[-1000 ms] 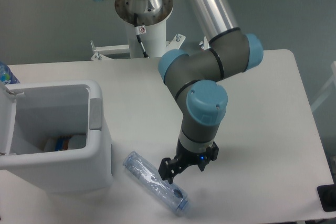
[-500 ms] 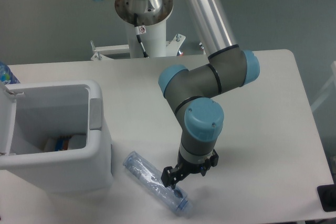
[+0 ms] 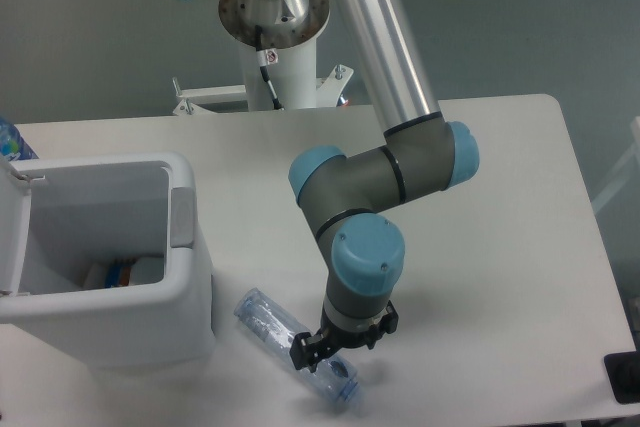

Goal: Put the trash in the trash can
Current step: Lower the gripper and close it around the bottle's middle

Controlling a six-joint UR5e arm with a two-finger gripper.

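Observation:
A clear crushed plastic bottle (image 3: 272, 328) lies slanted on the white table just right of the trash can, its bluish cap end (image 3: 343, 396) near the table's front edge. My gripper (image 3: 320, 351) points down and is low over the bottle's lower half. Its jaws stand apart, the left one over the bottle and the right one off to its right, and one dark finger (image 3: 301, 351) shows on the near side. The white boxy trash can (image 3: 190, 292) stands at the left with its lid (image 3: 10, 237) swung open and a grey tab (image 3: 183, 217) on its right side. A white item with coloured marks (image 3: 120, 273) lies inside; I cannot tell whether it is the wrapper.
The arm's white pedestal (image 3: 277, 57) stands at the table's back edge. Part of a blue-topped bottle (image 3: 9, 140) shows at the far left edge. A black object (image 3: 624, 377) sits at the front right corner. The table's front edge runs just below the bottle.
My gripper has moved left and down, from beside the bottle's cap end to over its lower half. The bottle has not moved.

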